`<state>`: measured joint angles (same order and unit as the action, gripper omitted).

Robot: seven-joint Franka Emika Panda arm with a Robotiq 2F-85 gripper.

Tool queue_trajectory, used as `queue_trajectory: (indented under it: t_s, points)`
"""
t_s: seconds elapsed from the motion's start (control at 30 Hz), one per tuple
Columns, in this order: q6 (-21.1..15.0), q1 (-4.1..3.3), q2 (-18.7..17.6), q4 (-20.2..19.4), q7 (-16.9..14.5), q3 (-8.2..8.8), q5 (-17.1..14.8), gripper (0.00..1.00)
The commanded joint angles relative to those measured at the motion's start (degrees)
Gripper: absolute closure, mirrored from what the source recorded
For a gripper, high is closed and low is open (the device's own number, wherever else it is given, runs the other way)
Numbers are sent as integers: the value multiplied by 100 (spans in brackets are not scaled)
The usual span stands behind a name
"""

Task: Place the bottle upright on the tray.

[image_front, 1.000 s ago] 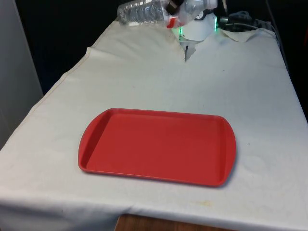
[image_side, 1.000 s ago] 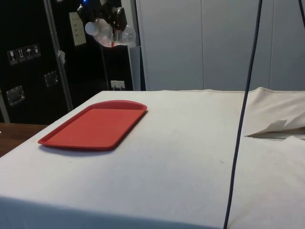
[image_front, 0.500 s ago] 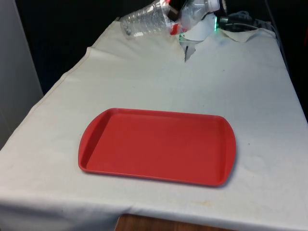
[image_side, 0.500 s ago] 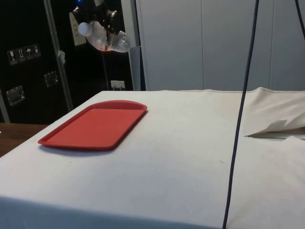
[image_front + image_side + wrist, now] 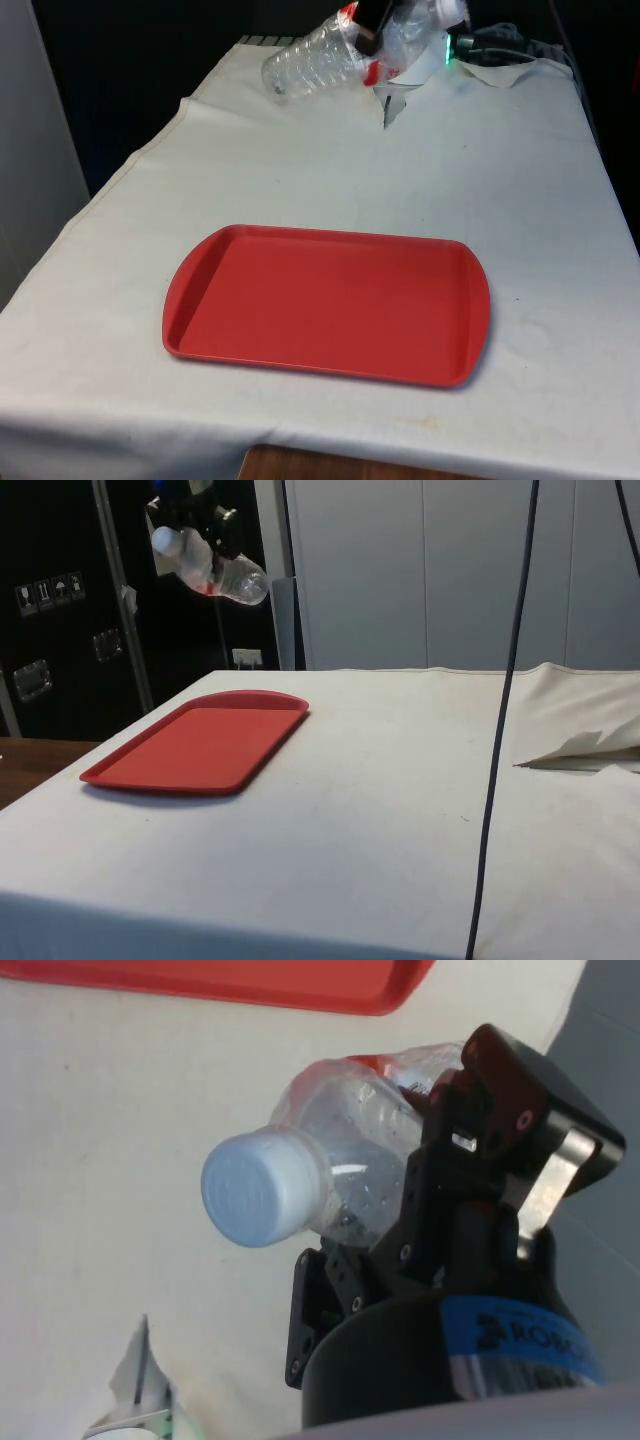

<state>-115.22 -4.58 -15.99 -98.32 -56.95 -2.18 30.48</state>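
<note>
Wrist view: jaws clamp the clear, white-capped bottle (image 5: 340,1185); its red label's writing is unreadable.

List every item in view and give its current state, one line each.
bottle: clear plastic, capped, tilted, held in the air above the table.
gripper: shut on the bottle around its middle.
tray: red, flat on the cloth, nothing on it.
cloth: white, covering the table.

My claw (image 5: 205,542) grips the clear bottle (image 5: 210,568) high in the air, tilted, white cap up and away from the counter (image 5: 380,810), above the far end of the red tray (image 5: 200,742)
</note>
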Motion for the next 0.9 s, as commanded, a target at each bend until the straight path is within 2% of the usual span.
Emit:
queue_trajectory:
  t_s: [0.0, 0.13, 0.17, 0.23, 0.37, 0.4, 0.43, 0.7, 0.73, 0.77, 0.87]
  points:
    - [-80, 29, -23, 29, -17, -6, -103, 100]
    - [-218, 29, -34, 29, -17, 40, -298, 100]
    - [-138, 6, -6, 0, 0, 46, -201, 100]
    - [-269, 34, -40, 29, -17, 57, -378, 100]
    - [-390, 34, -57, 23, -17, 86, -539, 100]
    - [-378, 11, -46, 0, 0, 115, -533, 100]
    - [-447, 34, -69, 23, -17, 103, -619, 100]
    - [-699, 34, -109, 23, -23, 166, -980, 100]
    - [-630, 11, -86, 0, 0, 178, -900, 100]
    - [-728, 34, -120, 23, -23, 172, -1020, 100]
    - [-814, 40, -138, 23, -29, 189, -1146, 100]
